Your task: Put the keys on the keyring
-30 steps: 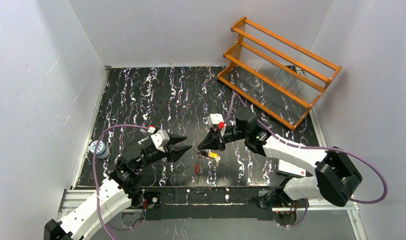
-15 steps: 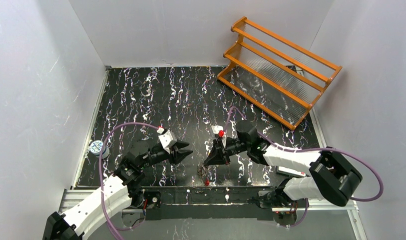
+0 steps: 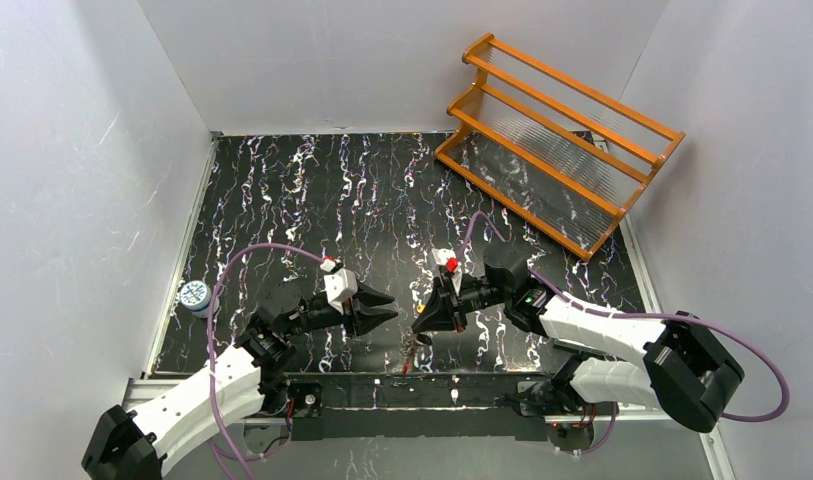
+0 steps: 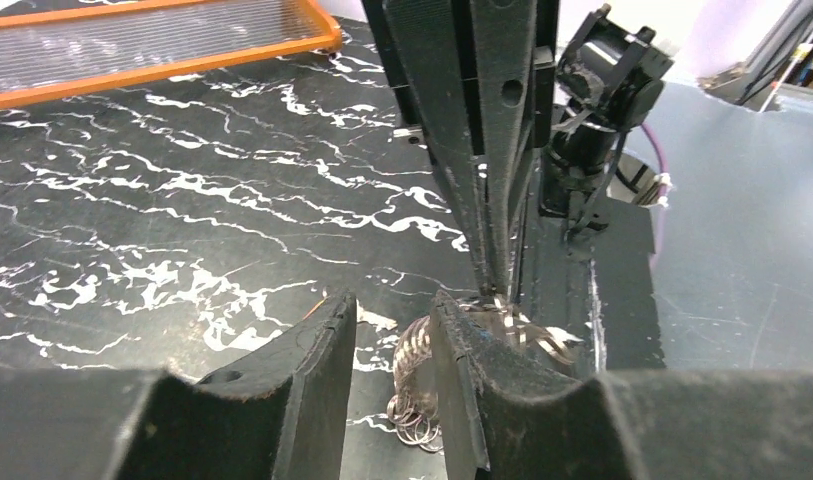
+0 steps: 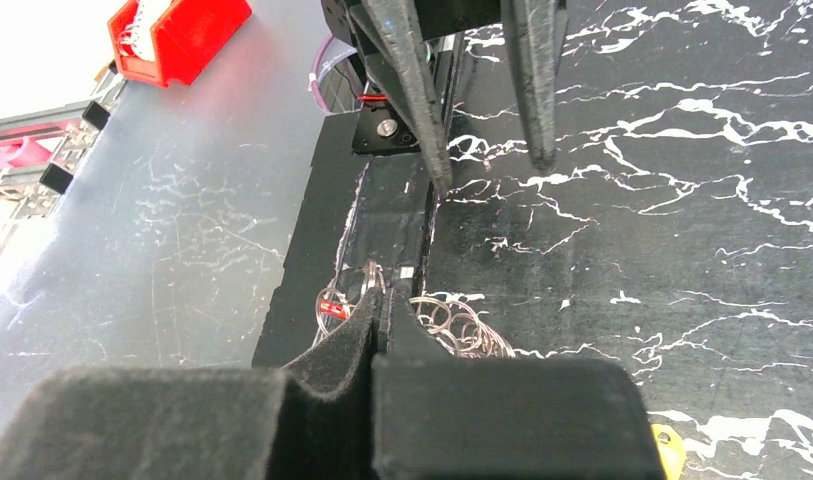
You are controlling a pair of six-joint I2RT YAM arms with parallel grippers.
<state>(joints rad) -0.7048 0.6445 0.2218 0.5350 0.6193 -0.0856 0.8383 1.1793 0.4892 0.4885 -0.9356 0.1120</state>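
My right gripper [image 5: 387, 300] is shut on the keyring [image 5: 354, 292], a thin pale wire loop with a short red section [image 5: 332, 306]. A bunch of small wire rings [image 5: 462, 325] hangs beside it. From above, the right gripper [image 3: 419, 328] holds the keyring [image 3: 409, 352] low, near the table's front edge. My left gripper [image 4: 392, 305] faces it from the left, open by a narrow gap, with the small rings [image 4: 414, 360] showing between its fingers, untouched. From above, the left gripper [image 3: 387, 308] sits close beside the right one. A small yellow piece [image 5: 666, 444], perhaps the brass key, lies on the table. No silvery key is discernible.
An orange rack [image 3: 557, 140] stands at the back right. A small blue-and-white roll [image 3: 194, 296] lies at the left edge. The table's front edge [image 3: 382, 378] is just below the keyring. A red bin [image 5: 177, 30] sits beyond the table.
Both grippers have moved toward the near edge and lower. The keyring went down with the right gripper. The left jaws have narrowed.
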